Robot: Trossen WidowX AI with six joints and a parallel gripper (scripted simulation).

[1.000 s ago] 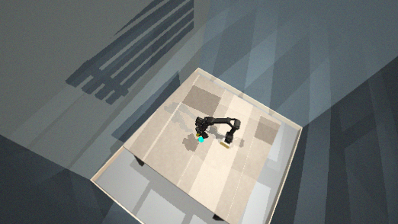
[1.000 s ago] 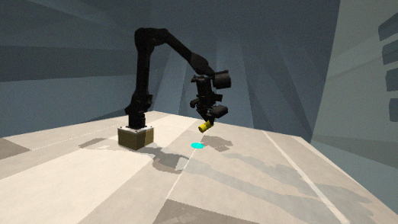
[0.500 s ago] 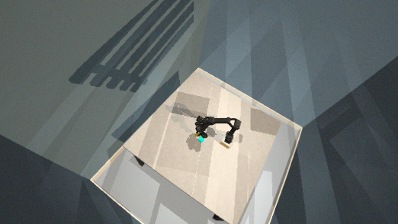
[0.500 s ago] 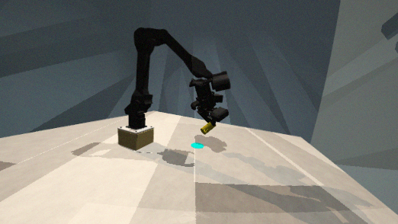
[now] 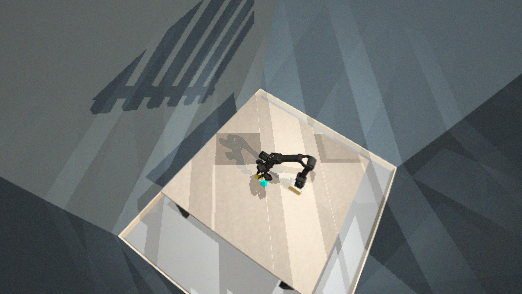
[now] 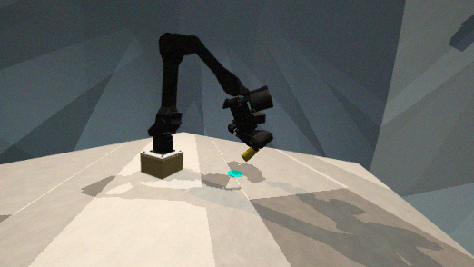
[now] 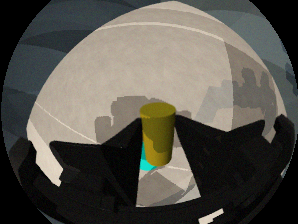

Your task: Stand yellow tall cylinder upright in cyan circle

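Note:
The yellow tall cylinder is held in the air, tilted, its lower end pointing down and to the left in the exterior view. My gripper is shut on it, with a fingertip on each side of it in the wrist view. The cyan circle lies flat on the table. In the exterior view it is below and a little left of the cylinder. In the wrist view the cylinder hides part of the circle.
The arm's base stands on the table, left of the circle in the exterior view. The arm arches over from it. Shadows of the arm and broad light bands cross the table top. The table has a plain flat edge.

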